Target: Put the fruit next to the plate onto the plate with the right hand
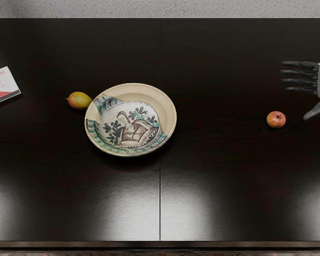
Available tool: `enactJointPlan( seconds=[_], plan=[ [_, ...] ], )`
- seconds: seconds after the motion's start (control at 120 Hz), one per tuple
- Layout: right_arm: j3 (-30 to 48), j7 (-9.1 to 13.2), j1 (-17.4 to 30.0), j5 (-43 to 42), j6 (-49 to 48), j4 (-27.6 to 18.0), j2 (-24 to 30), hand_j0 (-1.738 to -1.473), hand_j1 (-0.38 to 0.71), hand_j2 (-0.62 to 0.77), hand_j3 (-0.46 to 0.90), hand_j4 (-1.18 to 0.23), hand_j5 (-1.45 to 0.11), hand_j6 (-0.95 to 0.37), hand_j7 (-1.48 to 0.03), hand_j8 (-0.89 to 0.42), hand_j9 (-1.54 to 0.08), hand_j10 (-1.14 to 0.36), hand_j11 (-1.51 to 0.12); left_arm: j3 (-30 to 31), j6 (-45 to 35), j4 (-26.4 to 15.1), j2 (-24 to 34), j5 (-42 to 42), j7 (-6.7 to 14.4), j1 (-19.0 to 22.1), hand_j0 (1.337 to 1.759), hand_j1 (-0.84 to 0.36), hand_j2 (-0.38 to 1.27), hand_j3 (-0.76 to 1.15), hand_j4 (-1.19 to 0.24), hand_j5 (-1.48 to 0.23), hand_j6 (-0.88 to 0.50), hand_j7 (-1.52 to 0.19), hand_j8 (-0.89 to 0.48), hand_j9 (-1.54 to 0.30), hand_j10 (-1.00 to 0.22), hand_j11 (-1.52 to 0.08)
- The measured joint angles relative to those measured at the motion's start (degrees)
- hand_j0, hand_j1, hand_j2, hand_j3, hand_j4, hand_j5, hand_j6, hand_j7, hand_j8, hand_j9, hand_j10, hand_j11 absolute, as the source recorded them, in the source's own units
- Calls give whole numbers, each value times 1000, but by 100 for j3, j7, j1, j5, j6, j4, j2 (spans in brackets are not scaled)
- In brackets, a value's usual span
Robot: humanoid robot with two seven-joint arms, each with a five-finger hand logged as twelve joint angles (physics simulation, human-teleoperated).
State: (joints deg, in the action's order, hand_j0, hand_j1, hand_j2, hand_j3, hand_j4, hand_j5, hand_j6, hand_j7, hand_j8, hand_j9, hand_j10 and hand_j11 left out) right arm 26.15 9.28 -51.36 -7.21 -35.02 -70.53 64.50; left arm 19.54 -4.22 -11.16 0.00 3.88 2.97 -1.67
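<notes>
Table (229,186): near-black brown, glossy, with pale sheen patches toward the near edge.
Plate (162,101): cream rim. The centre is painted with a brown-outlined figure among dark green leaf sprigs, and a teal-green band borders the left and lower side.
Mango (79,100): yellow-orange with a reddish blush.
Apple (276,119): red with a yellowish patch.
Booklet (2,85): white, with a red stripe and red lettering.
Right hand (312,85): dark grey fingers, lighter grey palm.
</notes>
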Motion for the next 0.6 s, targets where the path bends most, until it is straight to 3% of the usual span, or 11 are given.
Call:
enactJointPlan(
  seconds=[0.167,0.3,0.383,0.533,0.6],
  plan=[
    [-4,93,1,-78,0,-102,2,-1658,-301,-7,0,-42,-54,-42,-54,-42,-53,-42,-53,-1,0,0,0,0,-1,0,1658,69,47,0,-234,-304,-234,-304,-234,-304,-234,-304],
    [35,866,-65,-662,114,-74,-254,-1658,-283,-10,0,-57,-73,-58,-73,-58,-73,-57,-73,0,0,0,0,0,0,0,1658,69,47,0,-234,-304,-234,-304,-234,-304,-234,-304],
    [45,1070,-135,-1276,513,-155,-323,-1658,-288,-9,0,-54,-68,-55,-68,-54,-68,-54,-68,0,0,0,0,0,-1,0,1658,69,47,0,-234,-304,-234,-304,-234,-304,-234,-304],
    [15,1242,-170,-2726,1919,-630,-459,-1658,-292,-9,0,-53,-65,-54,-64,-53,-64,-52,-64,-1,0,0,0,0,1,0,1658,69,47,0,-234,-304,-234,-304,-234,-304,-234,-304],
    [-16,1576,-146,-3501,2632,-863,-647,-1658,-295,-8,0,-51,-61,-52,-61,-51,-61,-50,-61,1,0,0,0,0,1,0,1658,69,47,0,-234,-304,-234,-304,-234,-304,-234,-304]
  ],
)
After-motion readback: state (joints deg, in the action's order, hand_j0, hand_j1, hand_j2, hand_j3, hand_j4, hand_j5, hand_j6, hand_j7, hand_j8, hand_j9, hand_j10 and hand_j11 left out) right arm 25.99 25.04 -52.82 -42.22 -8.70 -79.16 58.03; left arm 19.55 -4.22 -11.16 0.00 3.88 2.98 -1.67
